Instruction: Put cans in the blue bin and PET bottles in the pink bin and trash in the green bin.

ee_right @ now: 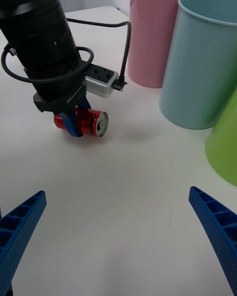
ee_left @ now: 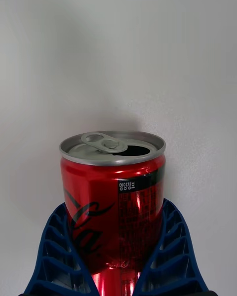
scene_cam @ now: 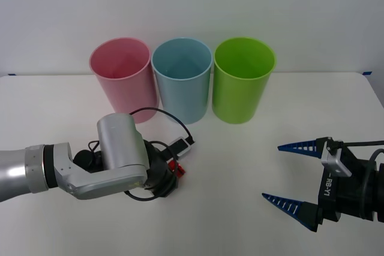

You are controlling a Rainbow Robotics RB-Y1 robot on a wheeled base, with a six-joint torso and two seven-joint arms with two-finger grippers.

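Can: one small red metal drink can with silver ends (ee_right: 85, 122) is seen lying on its side on the white table (scene_cam: 240, 166), in front of the bins and nearer the blue one, its opened top turned away from the wrist.
Left gripper: the left gripper (ee_left: 118, 256) is lowered onto the can, its blue ribbed jaws clamped on the can's sides.
Right gripper: the right gripper (scene_cam: 287, 172) is held above the table well apart from the can, jaws wide apart and empty.
Bins: three are counted in a row at the back, a tall pink plastic bin (scene_cam: 123, 76), a tall light blue plastic bin (scene_cam: 182, 76) in the middle and a tall lime-green plastic bin (scene_cam: 243, 79).
Risk: the smooth round can could be squeezed out of the jaws on lifting (the hold seems set towards its base end); a low carry could knock the blue bin's rim, and its close neighbours leave little margin.
Count: one can, three bins, two grippers.
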